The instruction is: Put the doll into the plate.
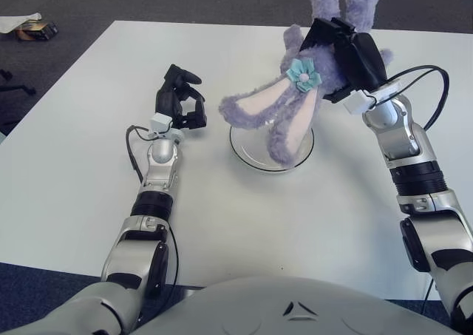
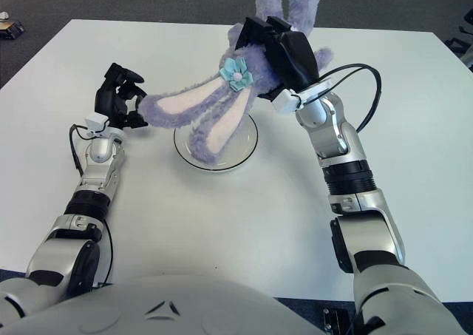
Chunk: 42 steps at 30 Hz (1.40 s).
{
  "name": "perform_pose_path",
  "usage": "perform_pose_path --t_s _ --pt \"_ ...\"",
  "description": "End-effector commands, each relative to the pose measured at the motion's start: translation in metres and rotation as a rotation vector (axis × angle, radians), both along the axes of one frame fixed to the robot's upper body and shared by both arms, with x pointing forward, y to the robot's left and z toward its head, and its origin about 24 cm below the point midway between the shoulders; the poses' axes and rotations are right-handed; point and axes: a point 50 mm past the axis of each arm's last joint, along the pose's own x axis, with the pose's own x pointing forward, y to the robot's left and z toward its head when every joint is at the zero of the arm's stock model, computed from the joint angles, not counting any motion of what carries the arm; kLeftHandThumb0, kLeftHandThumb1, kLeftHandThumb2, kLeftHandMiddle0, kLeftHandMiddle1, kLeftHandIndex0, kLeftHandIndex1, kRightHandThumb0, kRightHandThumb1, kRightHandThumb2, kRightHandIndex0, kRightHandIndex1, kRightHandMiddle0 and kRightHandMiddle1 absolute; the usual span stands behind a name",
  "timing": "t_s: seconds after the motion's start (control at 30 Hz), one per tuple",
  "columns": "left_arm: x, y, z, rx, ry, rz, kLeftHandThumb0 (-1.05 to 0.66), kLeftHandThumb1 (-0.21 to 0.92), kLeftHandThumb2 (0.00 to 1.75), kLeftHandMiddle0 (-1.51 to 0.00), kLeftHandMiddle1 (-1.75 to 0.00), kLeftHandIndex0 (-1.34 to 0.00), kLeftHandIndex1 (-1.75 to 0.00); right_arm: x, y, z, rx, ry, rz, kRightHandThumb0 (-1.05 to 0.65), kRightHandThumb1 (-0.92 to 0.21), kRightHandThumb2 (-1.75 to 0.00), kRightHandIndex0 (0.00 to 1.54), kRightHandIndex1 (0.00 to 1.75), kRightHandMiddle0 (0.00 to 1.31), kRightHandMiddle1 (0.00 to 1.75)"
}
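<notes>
The left hand is raised over the white table, its fingers curled loosely and holding nothing. Just to its right sits the clear glass plate, with the tip of a long purple ear close beside the fingers. Farther back and to the right, the right hand is closed around the body of the purple bunny doll, holding it above the plate's far rim, ears hanging down over the plate.
</notes>
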Motion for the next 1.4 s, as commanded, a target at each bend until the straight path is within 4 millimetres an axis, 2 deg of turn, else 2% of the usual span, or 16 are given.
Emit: perform_pose_path --t_s 0.0,0.33,0.53,0.63,0.73,0.83,0.93,1.3,1.37 --pt "-0.006 0.004 -0.024 0.003 0.1 0.029 -0.02 0.28 1.37 -0.69 -1.72 -0.37 -1.75 -0.007 0.005 0.004 -0.006 -0.025 0.05 0.0 -0.06 -1.59 0.82 1.67 0.57 1.75" --pt "-0.005 0.004 -0.035 -0.019 0.154 0.01 -0.02 0.29 1.36 -0.69 -1.71 -0.36 -1.75 -0.014 0.015 0.002 -0.001 -0.025 0.108 0.0 -0.05 -1.6 0.84 1.67 0.58 1.75" --pt "-0.005 0.004 -0.043 -0.029 0.204 0.012 -0.02 0.27 1.39 -0.69 -1.74 -0.37 -1.75 -0.02 0.023 -0.007 -0.007 0.024 0.15 0.0 -0.04 -1.61 0.84 1.67 0.59 1.75" --pt "-0.006 0.002 -0.045 -0.012 0.211 0.019 -0.01 0.27 1.38 -0.58 -1.74 -0.47 -1.75 -0.023 0.026 -0.011 -0.01 0.058 0.179 0.0 -0.03 -1.62 0.85 1.66 0.6 1.75" --pt "-0.007 0.0 -0.047 0.006 0.216 0.02 -0.01 0.28 1.37 -0.55 -1.75 -0.5 -1.75 -0.025 0.03 -0.013 -0.01 0.064 0.199 0.0 -0.02 -1.63 0.86 1.65 0.61 1.75" --pt "-0.008 -0.001 -0.05 0.029 0.23 0.018 -0.01 0.29 1.37 -0.64 -1.73 -0.41 -1.75 -0.028 0.035 -0.015 -0.011 0.039 0.208 0.0 -0.02 -1.65 0.83 1.71 0.61 1.75" --pt "-0.008 -0.001 -0.052 0.042 0.243 0.02 -0.01 0.28 1.38 -0.68 -1.72 -0.39 -1.75 -0.03 0.037 -0.019 0.009 0.057 0.232 0.0 -0.03 -1.64 0.83 1.71 0.61 1.75" --pt "-0.007 -0.003 -0.055 0.077 0.26 0.021 -0.01 0.24 1.42 -0.7 -1.73 -0.4 -1.75 -0.034 0.047 -0.026 -0.003 0.079 0.281 0.0 0.0 -1.66 0.88 1.66 0.63 1.75" --pt "-0.008 -0.004 -0.055 0.092 0.261 0.028 -0.01 0.21 1.46 -0.73 -1.74 -0.43 -1.75 -0.035 0.05 -0.028 -0.001 0.083 0.305 0.0 0.0 -1.65 0.87 1.66 0.62 1.75"
